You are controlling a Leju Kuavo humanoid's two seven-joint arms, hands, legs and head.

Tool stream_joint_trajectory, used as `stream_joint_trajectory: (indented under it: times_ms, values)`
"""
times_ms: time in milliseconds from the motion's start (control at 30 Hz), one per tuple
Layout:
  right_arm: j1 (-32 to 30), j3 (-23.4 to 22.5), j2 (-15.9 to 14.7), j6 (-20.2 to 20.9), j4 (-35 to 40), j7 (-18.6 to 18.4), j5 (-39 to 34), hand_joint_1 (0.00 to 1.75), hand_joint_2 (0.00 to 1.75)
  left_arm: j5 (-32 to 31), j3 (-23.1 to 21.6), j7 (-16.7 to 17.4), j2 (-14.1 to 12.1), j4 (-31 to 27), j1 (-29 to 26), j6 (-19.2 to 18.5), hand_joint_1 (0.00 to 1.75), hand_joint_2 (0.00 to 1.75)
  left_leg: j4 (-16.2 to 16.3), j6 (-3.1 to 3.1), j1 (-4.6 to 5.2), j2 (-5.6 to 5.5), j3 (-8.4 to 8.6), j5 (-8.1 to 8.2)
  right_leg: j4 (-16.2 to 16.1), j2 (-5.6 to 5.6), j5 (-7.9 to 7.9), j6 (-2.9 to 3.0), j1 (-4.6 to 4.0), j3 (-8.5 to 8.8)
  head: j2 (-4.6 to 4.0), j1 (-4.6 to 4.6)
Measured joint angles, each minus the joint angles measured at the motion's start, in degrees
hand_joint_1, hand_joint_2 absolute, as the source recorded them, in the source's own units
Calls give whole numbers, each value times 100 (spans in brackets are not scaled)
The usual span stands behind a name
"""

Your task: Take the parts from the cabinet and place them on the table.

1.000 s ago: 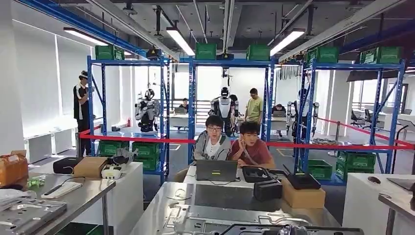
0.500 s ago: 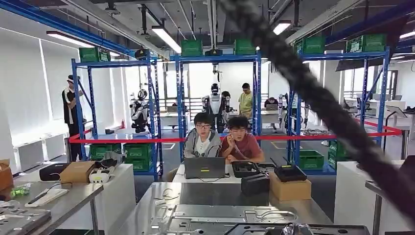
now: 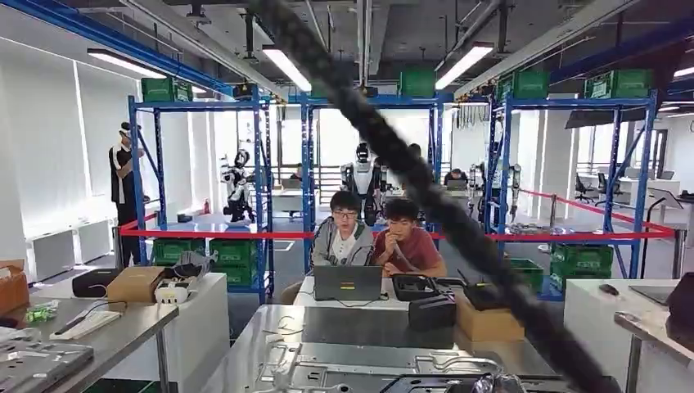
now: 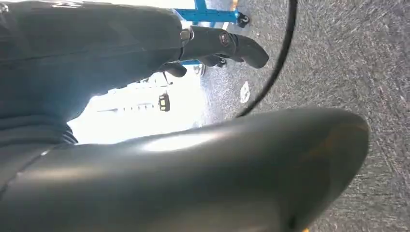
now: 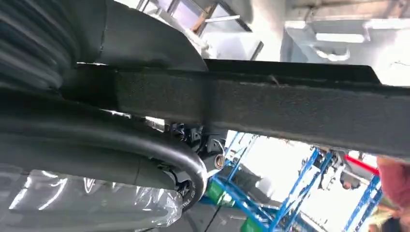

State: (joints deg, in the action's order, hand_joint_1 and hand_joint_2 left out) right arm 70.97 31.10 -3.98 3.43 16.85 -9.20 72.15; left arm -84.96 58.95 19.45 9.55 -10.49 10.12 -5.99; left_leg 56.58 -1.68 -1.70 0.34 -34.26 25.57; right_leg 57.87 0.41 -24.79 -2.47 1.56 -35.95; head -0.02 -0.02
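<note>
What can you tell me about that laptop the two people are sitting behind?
The laptop is dark grey and stands open on a white table, its lid's back toward the camera and its screen facing the two seated people. A thin cable trails from beneath it across the tabletop. A black case sits just beside it.

Head view faces the blue racks [image 3: 307,164] across the room (wrist views sit close behind each hand).

Two people [image 3: 376,241] at one laptop [image 3: 348,282], three blue racks [image 3: 372,180], two cardboard boxes [image 3: 135,284]
</note>
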Motion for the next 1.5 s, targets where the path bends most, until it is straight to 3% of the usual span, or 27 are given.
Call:
stream_joint_trajectory:
  times_ms: [33, 67, 100, 367, 400, 433, 467, 500, 567, 633, 667, 700, 767, 800, 833, 900, 967, 1000, 1067, 1133, 1167, 1200, 1233, 1267, 1333, 1467, 1500]
  values:
    - [42, 0, 7, 0, -2, 5, 2, 175, 175, 2, 0, 6, 0, 0, 7, 0, 0, 0, 71, 4, 11, -15, -18, 13, -164, 3, 56, 108, 3, 29, 0, -9]
    - [39, 0, 7, 4, -2, 2, 0, 175, 175, 4, 2, 6, 2, 0, 7, 2, 0, 0, 63, 11, 32, -21, -27, 4, -127, -5, 94, 32, 8, 43, 0, -6]
    - [23, 0, 7, 4, -2, 7, 2, 175, 175, 2, 4, 6, 0, 0, 2, 2, 0, 0, 76, 17, 40, -25, -37, 6, -128, -10, 78, 21, 13, 41, 2, -7]
    - [20, 0, 7, 2, -2, 20, 37, 175, 175, -26, 9, -48, 0, 0, 2, -15, 0, 0, 120, 36, 63, -25, -74, 20, -151, -11, 92, 5, 18, 43, 2, -2]
    - [12, -2, 0, -2, -4, 22, 42, 175, 175, -24, 9, -70, -15, -4, 2, -4, 0, 0, 53, 177, 91, -31, -61, 31, -96, -20, 207, -98, 64, 84, 2, 0]
    - [6, -2, -4, -2, 0, 26, 53, 175, 175, -24, 9, -90, -11, -2, 7, -2, 0, 0, -25, 230, 79, 1, 7, 36, -119, -9, 284, -122, 31, 98, 6, -18]
    - [11, -4, -21, -4, 2, 29, 59, 175, 175, -9, 9, -105, 19, 0, -1, 16, 0, 0, -133, 252, -16, -10, 107, -50, -128, -12, 219, -117, 53, 41, 4, 9]
    - [39, -9, -39, -4, 0, 29, 66, 175, 175, -7, 11, -103, 20, -2, 2, 18, 0, 0, -186, 242, -9, -5, 158, -62, -17, -12, 124, -96, 50, -10, -2, 11]
    - [90, -9, -39, -4, 2, 37, 72, 175, 175, -18, 7, -103, 22, -2, 12, 18, 0, 0, -185, 249, -29, 19, 176, -55, 719, -9, -246, -84, 50, -374, 2, -3]
    - [37, -9, -72, -4, -2, 37, 79, 175, 175, -17, 2, -112, 35, 0, 6, 18, 0, 0, -177, 206, -65, 15, 194, -24, 1428, -11, -462, -147, 84, -764, -2, -9]
    - [-5, -9, -78, -2, -2, 37, 79, 175, 175, -11, 7, -112, 33, 0, -6, 18, 0, 0, -169, 163, -97, 12, 219, 2, 1415, -12, -398, -179, 110, -787, 0, -9]
    - [-27, -9, -80, -4, -2, 37, 85, 175, 175, -9, 7, -112, 35, 0, -14, 18, 0, 0, -154, 110, -140, 8, 246, 35, 1177, -14, -230, -227, 141, -687, 0, -16]
    - [-18, -11, -78, -4, -2, 39, 85, 175, 175, -7, 7, -114, 37, 0, -10, 18, 0, 0, -59, -43, -238, 6, 293, 150, 200, -35, 325, -358, 234, -239, 0, -33]
    - [-26, -11, -87, -4, -2, 37, 85, 175, 175, -7, 7, -112, 30, -4, -7, 13, 0, 0, -17, -138, -258, 12, 307, 233, -31, -45, 253, -457, 258, -120, -2, -51]
    - [19, -11, -87, -7, -7, 44, 92, 175, 175, 9, 7, -87, 11, -9, 5, 2, 0, 0, 43, -201, -249, 14, 289, 264, -107, -70, -46, -341, 182, -168, -11, -81]
    - [-26, -13, -89, -4, -7, 46, 101, 175, 175, 20, 9, -76, 19, -2, -12, -9, 0, 0, 20, -291, -235, 32, 331, 315, 21, -69, -17, -85, 161, -127, 2, -117]
    - [-48, -13, -107, -2, -2, 44, 109, 175, 175, 24, 11, -105, 26, -2, -7, 7, 0, 0, -64, -361, -273, 50, 453, 363, 61, -39, -44, 31, 156, -18, -5, -129]
    - [-24, -15, -118, -7, 13, 42, 114, 175, 175, 13, 7, -140, 37, -2, 6, 35, 0, 0, 187, -325, -282, 54, 335, 334, 54, -14, -86, 96, 156, 32, 6, -120]
    - [7, -15, -111, -9, 11, 44, 120, 175, 175, -9, 0, -212, 37, -2, 23, 55, 0, 0, 1098, -286, -214, 48, -237, 433, 50, -2, -134, 165, 120, 120, 0, -123]
    - [-98, -15, -111, -13, 7, 74, 123, 175, 175, -7, -4, -312, 37, 0, -4, 46, 0, 0, 1808, -243, -113, 39, -774, 894, 33, 27, -237, 247, 50, 266, 4, -116]
    - [-160, -15, -111, -13, 5, 79, 125, 175, 175, 11, -2, -365, 37, 2, -20, 27, 0, 0, 1867, -202, -66, 36, -921, 1071, 31, 44, -301, 265, 14, 342, 2, -116]
    - [-206, -15, -111, -13, 4, 81, 127, 175, 175, 13, -2, -403, 37, 2, -24, 5, 0, 0, 1705, -135, -11, 28, -990, 1083, 32, 58, -379, 279, -23, 429, 2, -116]
    - [-218, -15, -113, -13, 4, 81, 129, 175, 175, 22, -2, -435, 37, 2, -23, 0, 0, 0, 1392, -57, 38, 14, -975, 938, 31, 72, -449, 273, -52, 514, 2, -112]
    - [-213, -15, -113, -13, 4, 81, 129, 175, 175, 24, -4, -437, 37, 2, -25, -2, 0, 0, 944, 48, 95, -10, -918, 508, 31, 75, -516, 264, -84, 603, 2, -112]
    - [-233, -17, -116, -22, -17, 81, 136, 175, 175, 26, -2, -442, 28, 2, -67, -2, 0, 0, 322, 278, 209, -125, -876, -641, 59, 94, -651, 241, -128, 718, -7, -105]
    - [-152, -22, -124, -17, -11, 94, 138, 175, 175, 90, 0, -413, 35, 7, -24, -70, 0, 0, 354, 334, 213, -115, -817, -497, -39, 116, -825, 123, -111, 777, 0, -131]
    - [-145, -24, -140, -22, 2, 96, 142, 175, 175, 96, 2, -411, 39, 7, -19, -68, 0, 0, 314, 349, 175, -117, -758, -469, 115, 67, -880, 105, -129, 673, 4, -131]
